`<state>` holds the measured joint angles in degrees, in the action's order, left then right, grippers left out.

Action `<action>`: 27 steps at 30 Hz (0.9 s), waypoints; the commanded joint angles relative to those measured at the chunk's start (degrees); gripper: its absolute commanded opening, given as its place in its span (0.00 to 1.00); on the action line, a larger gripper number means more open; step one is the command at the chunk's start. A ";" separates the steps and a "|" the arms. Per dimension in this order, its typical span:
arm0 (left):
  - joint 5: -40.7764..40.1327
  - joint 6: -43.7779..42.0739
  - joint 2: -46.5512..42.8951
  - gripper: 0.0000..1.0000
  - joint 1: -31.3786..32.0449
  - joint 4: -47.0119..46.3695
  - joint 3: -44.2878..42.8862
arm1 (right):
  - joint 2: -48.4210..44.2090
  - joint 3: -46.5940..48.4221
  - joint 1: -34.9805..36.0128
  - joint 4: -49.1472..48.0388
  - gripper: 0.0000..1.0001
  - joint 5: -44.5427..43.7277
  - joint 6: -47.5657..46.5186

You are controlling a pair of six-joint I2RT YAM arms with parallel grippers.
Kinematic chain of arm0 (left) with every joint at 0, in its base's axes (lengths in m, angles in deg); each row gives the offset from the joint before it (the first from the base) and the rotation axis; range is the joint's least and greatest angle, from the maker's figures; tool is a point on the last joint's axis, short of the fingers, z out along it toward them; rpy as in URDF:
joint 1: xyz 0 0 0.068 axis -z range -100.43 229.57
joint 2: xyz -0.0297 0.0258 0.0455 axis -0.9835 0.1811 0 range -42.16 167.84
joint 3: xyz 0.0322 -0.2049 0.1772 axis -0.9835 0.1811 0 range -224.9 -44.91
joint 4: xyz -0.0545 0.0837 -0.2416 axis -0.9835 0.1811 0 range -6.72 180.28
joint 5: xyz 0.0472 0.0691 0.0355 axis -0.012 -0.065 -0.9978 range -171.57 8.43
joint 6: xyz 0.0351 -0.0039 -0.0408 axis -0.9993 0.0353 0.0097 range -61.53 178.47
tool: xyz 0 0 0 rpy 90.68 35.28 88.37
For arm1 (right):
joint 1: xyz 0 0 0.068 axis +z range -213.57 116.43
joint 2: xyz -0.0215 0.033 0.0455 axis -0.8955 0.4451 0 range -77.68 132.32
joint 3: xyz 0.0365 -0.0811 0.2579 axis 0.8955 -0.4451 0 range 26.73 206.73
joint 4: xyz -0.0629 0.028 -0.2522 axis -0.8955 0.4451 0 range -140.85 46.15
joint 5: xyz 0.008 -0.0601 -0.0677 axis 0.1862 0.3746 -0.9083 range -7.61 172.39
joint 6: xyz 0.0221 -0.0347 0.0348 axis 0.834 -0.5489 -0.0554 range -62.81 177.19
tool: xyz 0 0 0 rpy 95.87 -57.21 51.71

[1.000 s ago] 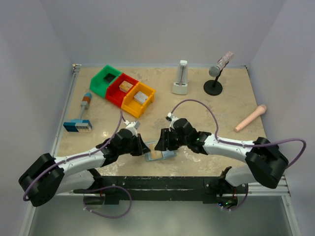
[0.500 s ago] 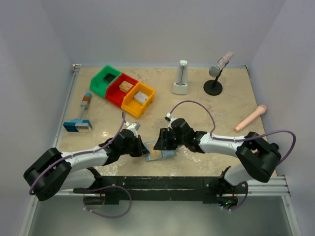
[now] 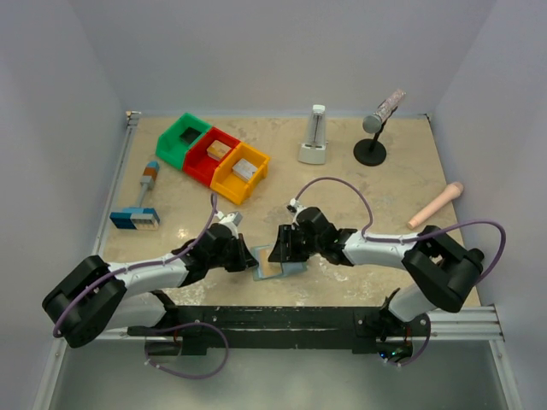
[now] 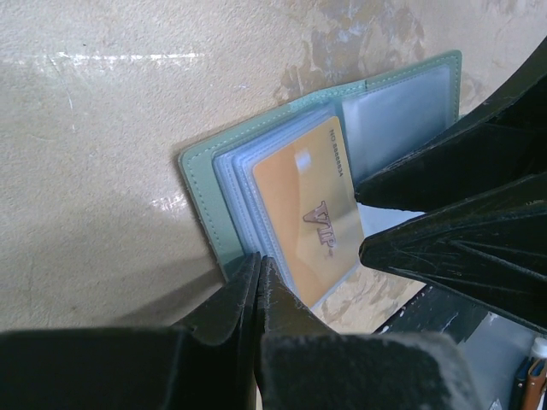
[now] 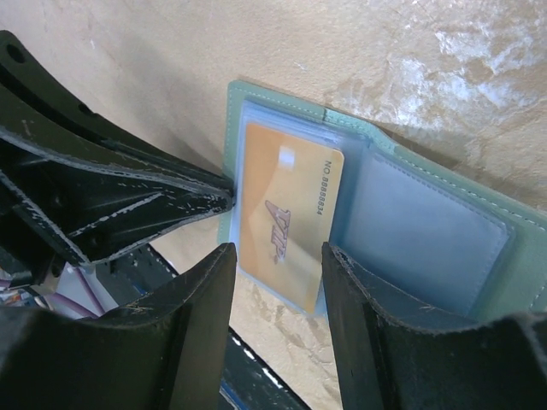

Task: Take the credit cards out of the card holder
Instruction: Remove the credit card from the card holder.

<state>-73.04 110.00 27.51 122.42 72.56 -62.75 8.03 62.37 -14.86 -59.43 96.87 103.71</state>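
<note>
Left gripper (image 4: 258, 260) has pressed its fingers fully together, tip still at the holder's (image 4: 201, 175) left edge. The holder lies open between both grippers, unmoved, orange card (image 4: 306, 213) in its sleeve. Right gripper (image 5: 278, 249) stays spread, astride the card's end.

A thin teal bifold card holder (image 4: 198, 178) lies open and flat on the bench (image 3: 385, 179), close to its near edge and about midway across. An orange-gold credit card (image 4: 309, 224) marked VIP sits in the clear sleeves of its left panel. The right panel shows pale blue-grey.
</note>
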 commanded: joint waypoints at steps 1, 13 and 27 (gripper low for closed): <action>-0.80 -0.11 0.47 0.00 -0.49 -1.67 0.88 | 1.04 -0.83 -0.28 -2.06 0.50 -0.77 0.24; -0.63 -0.20 1.52 0.00 -0.84 -2.02 0.88 | 1.04 -1.53 -0.28 -2.84 0.50 0.19 -0.12; -0.45 -0.20 3.28 0.00 -1.10 -2.90 0.88 | -0.98 -4.79 -0.28 -10.84 0.45 2.57 0.41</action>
<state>-72.62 110.02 29.56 121.63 70.35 -62.25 8.79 58.20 -15.21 -65.82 97.63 103.71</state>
